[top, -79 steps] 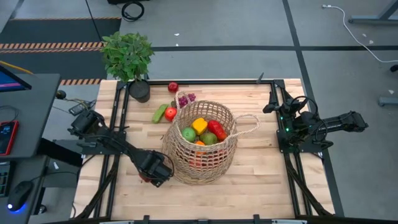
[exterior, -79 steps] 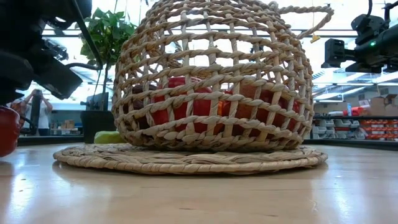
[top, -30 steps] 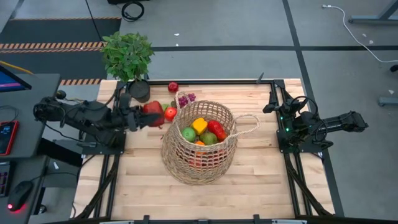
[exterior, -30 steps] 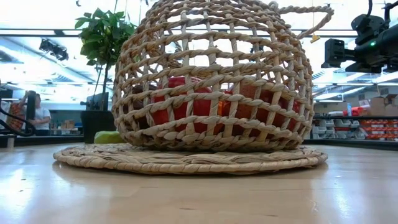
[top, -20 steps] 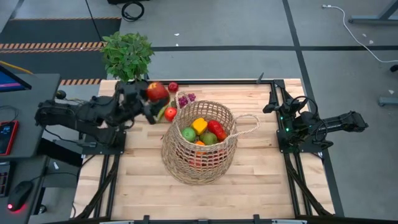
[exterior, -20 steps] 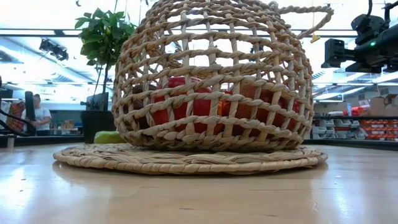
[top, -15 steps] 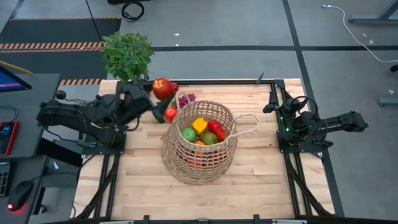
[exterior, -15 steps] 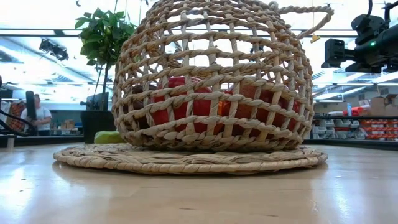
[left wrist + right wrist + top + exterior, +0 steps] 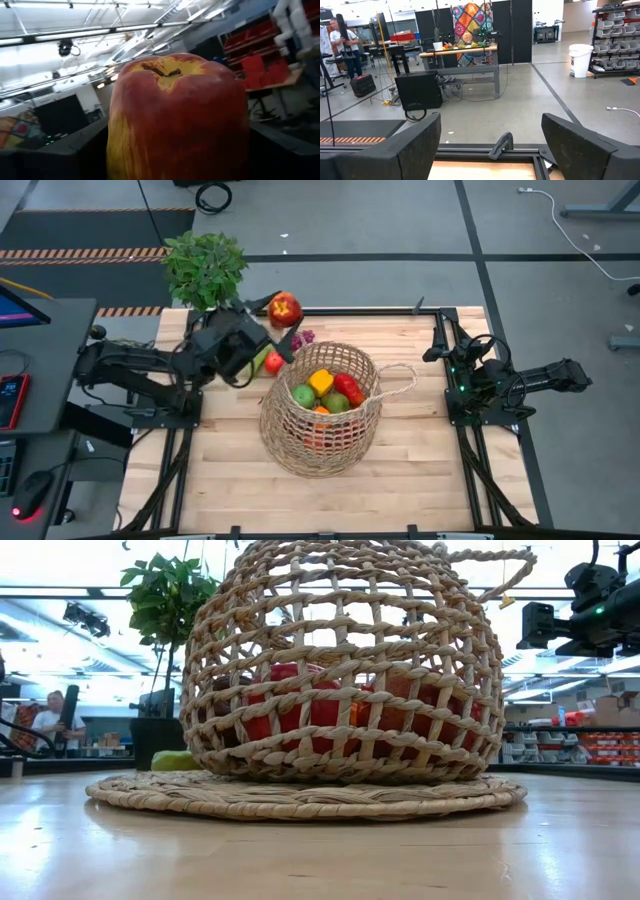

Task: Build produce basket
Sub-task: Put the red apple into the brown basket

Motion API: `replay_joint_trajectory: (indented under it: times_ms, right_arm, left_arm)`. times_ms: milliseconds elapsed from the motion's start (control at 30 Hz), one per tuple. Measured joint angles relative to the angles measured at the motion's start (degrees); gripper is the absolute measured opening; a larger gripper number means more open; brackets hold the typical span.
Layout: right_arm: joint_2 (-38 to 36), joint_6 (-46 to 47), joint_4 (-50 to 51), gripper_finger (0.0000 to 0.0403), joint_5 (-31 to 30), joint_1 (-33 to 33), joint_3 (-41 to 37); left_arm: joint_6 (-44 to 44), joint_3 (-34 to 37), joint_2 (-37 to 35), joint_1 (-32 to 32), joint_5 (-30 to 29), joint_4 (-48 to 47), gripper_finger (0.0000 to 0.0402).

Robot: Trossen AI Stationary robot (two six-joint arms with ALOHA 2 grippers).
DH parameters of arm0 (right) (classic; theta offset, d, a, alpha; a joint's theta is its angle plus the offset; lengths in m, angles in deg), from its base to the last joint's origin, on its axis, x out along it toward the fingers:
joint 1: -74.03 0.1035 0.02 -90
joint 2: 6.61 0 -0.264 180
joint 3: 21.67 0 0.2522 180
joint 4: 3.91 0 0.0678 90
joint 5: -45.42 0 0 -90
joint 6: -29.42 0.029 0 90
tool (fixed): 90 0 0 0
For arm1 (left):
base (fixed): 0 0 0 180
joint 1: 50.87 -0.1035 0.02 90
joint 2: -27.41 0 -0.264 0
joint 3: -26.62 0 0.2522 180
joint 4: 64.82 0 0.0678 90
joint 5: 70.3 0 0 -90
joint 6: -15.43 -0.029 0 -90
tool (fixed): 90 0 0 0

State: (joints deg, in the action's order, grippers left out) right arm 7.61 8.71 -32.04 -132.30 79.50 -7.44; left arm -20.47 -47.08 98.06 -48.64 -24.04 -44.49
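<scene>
Your left pincer (image 9: pixel 272 320) grips a red-and-yellow apple (image 9: pixel 285 309), raised above the far left part of the tabletop (image 9: pixel 420 470), just beyond the basket (image 9: pixel 322 408). The basket stands mid-tabletop and holds a green apple (image 9: pixel 304 394), a yellow pepper (image 9: pixel 321 382) and a red pepper (image 9: pixel 349 389). Your right pincer (image 9: pixel 490 145) waits, fingers apart and empty, at the tabletop's right edge.

A potted plant (image 9: pixel 205 272) stands at the table's (image 9: pixel 420 470) far left corner, apparently touching nothing
</scene>
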Motion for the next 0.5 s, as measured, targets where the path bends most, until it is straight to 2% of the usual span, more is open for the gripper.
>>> replay_joint_trajectory:
  times_ms: [100, 200, 367, 500]
  right_arm:
    - [0.0, 0.0, 0.0, 0.0349, 0.0, 0.0, 0.0]
    - [0.0, 0.0, 0.0, 0.0349, 0.0, 0.0, 0.0]
    - [0.0, 0.0, 0.0, 0.0349, 0.0, 0.0, 0.0]
    - [0.0, 0.0, 0.0, 0.0349, 0.2, 0.0, 0.0]
  left_arm:
    - [-1.5, -4.5, 3.5, -1.6, 0.0, -1.0, 0.0344]
    - [-2.9, -11.8, 7.9, -3.0, 0.0, -6.7, 0.0344]
    - [-3.5, -25.4, 15.9, -5.2, 0.2, -27.0, 0.0344]
    - [-3.5, -33.4, 21.9, -5.5, -0.1, -41.4, 0.0344]
